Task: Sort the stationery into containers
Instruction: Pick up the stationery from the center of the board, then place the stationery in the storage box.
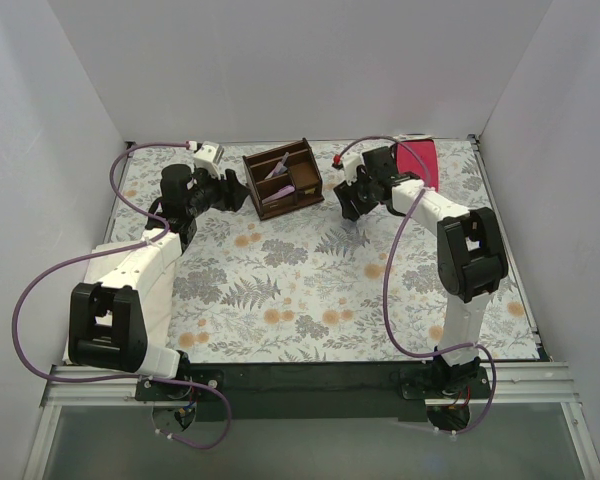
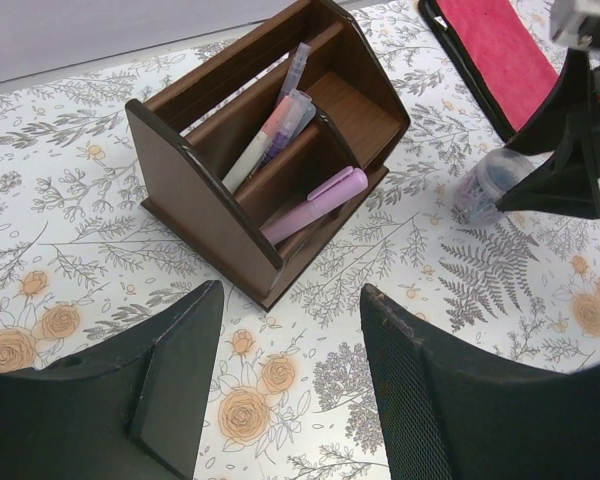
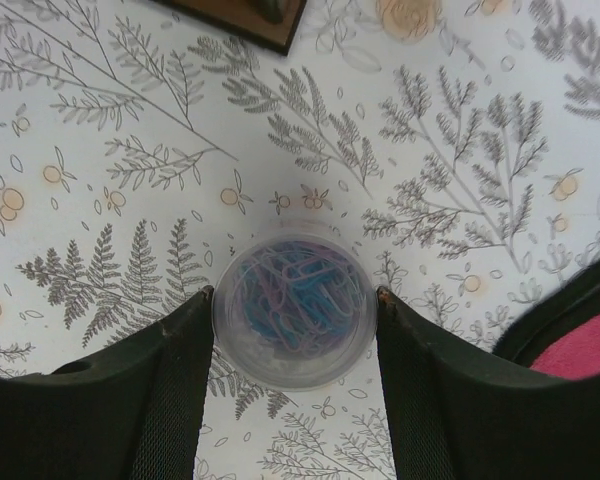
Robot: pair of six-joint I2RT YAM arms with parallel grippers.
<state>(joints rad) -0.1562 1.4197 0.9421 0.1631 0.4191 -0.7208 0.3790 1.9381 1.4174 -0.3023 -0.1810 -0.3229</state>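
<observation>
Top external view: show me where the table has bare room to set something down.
Free: the broad floral table stretch from the middle to the near edge. Crowded: the far strip, with left gripper, dark brown wooden organiser, right gripper around the clear paper-clip cup, and flat red cloth.

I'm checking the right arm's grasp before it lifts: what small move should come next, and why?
Probably ease the right gripper shut on the cup of paper clips. Its fingers flank the cup, which stands on the table, but firm contact isn't clear. The wooden organiser waits nearby.
</observation>
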